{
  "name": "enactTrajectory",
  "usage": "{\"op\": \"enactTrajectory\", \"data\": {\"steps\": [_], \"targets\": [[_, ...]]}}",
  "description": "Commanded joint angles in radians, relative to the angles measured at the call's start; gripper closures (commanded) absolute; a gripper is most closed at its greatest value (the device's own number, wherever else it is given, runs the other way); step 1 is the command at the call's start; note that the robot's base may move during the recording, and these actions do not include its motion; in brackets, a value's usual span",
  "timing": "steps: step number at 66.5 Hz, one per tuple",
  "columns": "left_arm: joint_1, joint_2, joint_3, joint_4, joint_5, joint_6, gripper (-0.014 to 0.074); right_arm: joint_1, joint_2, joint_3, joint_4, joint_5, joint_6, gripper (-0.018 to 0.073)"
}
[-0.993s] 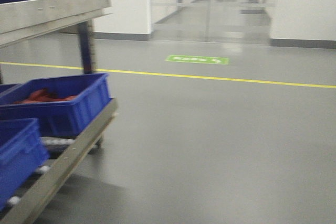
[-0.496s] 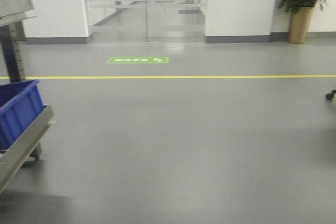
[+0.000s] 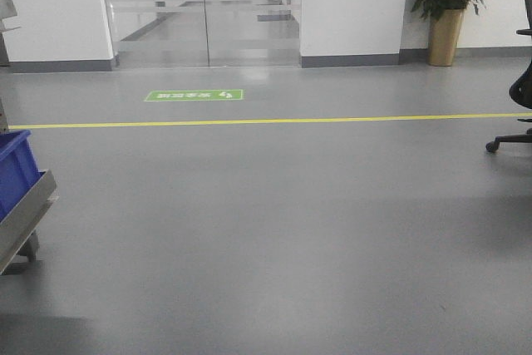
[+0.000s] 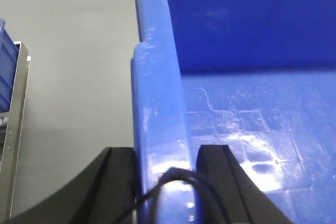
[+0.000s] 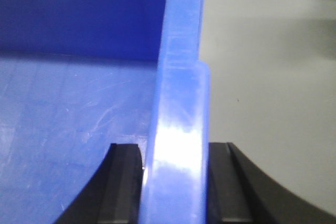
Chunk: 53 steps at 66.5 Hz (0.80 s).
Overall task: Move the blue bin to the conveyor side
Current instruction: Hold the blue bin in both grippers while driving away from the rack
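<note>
**Blue bin [image 4: 157,103] gripped by both side walls**

Left of the bin: grey floor, then a metal rack [image 4: 17,129] carrying a second blue crate [image 4: 4,61], well apart from the bin.

Left gripper [image 4: 167,179]: jaws narrowed onto the bin's left wall. One black finger [image 4: 118,182] sits outside the wall and the other inside, both tight against the thickened part of the rim. A black cable [image 4: 184,177] loops over the rim between them.

Inside the bin: a glossy, scuffed blue bottom and a dark far wall.

Right gripper [image 5: 176,182]: jaws likewise narrowed onto the bin's right wall, one finger inside and one outside, both against it. The rim runs straight up between them. Right of the bin is bare grey floor.

Front view: a dark blue band spans the top edge; I cannot tell for certain that it is the bin. Ahead of the bin, from the left:
- the rack and crate at the far left edge
- a green floor sign [image 3: 194,95]
- a yellow line [image 3: 332,119] crossing the floor
- glass doors [image 3: 204,18]
- a potted plant [image 3: 446,6]
- an office chair [image 3: 519,97] at the far right edge
</note>
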Motion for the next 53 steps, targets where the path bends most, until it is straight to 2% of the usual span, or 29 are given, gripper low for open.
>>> {"op": "enactTrajectory", "data": {"steps": [1,53], "targets": [[-0.002,-0.025,-0.020,0.026,-0.094,0.018,0.0592,-0.003,-0.021,-0.016,-0.074,-0.093,-0.021,0.0633],[-0.002,-0.025,-0.020,0.026,-0.094,0.018,0.0592,-0.003,-0.021,-0.016,-0.074,-0.093,-0.021,0.0633]]}}
